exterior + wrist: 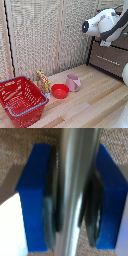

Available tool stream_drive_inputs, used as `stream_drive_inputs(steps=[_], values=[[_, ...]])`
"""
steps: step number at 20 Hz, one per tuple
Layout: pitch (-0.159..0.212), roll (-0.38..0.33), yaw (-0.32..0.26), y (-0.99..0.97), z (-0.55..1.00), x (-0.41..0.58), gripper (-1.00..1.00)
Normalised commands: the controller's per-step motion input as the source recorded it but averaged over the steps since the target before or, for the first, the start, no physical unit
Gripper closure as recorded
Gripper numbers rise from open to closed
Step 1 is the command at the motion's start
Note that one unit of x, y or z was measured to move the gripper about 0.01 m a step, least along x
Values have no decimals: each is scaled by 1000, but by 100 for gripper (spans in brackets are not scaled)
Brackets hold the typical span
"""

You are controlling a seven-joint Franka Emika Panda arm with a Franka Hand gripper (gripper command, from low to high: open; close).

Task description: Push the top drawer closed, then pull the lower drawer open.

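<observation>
the gripper (70,193) has its two blue fingers (35,198) nearly closed, and a slim silver bar handle (75,178) runs straight between the dark pads (50,218). both pads seem to touch the bar, one on each side, so the bar is held, probably because a pull or a push through the handle needs a firm hold. behind the fingers there is brown woven-looking surface, a drawer front.

in the exterior view the arm (106,24) is up by the dresser (111,59), above the lower drawer (109,60), which looks shut. the top drawer is hidden behind the arm, so it cannot be told whether it is open or closed. by the height of the arm, the held handle likely belongs to the top drawer.
</observation>
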Motion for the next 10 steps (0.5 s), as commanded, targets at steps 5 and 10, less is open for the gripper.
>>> stream_drive_inputs(steps=[5,10], values=[[-1,0,0,41,165,0,-100],[0,0,0,324,126,-25,-100]])
